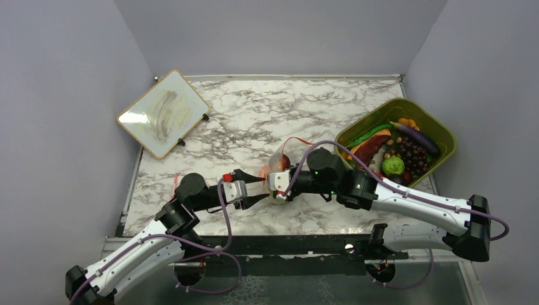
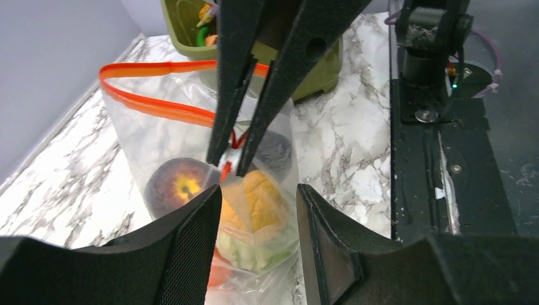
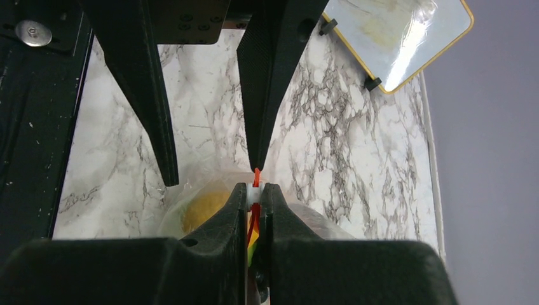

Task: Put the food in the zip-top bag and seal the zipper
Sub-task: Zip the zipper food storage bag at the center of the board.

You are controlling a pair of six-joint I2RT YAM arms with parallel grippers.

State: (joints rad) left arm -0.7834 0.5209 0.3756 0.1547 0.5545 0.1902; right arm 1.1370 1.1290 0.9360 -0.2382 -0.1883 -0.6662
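The clear zip-top bag (image 1: 283, 160) stands mid-table with its mouth partly open. Its red-orange zipper (image 2: 159, 108) loops along the top. Inside are a brown round piece (image 2: 180, 185), an orange piece (image 2: 262, 194), a light-green cabbage-like ball (image 2: 254, 249) and a dark piece (image 2: 274, 152). My right gripper (image 3: 255, 189) is shut on the zipper's white slider (image 2: 229, 162) at the bag's near end. My left gripper (image 2: 259, 198) is open, its fingers near the slider at the bag's top, apart from the plastic. Both grippers meet at the bag in the top view, left (image 1: 254, 189) and right (image 1: 277, 184).
An olive-green bin (image 1: 445, 130) at the right holds more toy food, with purple grapes (image 1: 413, 155) and a green ball (image 1: 393, 166). A yellow-framed whiteboard (image 1: 163, 113) leans at the back left. Grey walls enclose the marble table (image 1: 254, 108).
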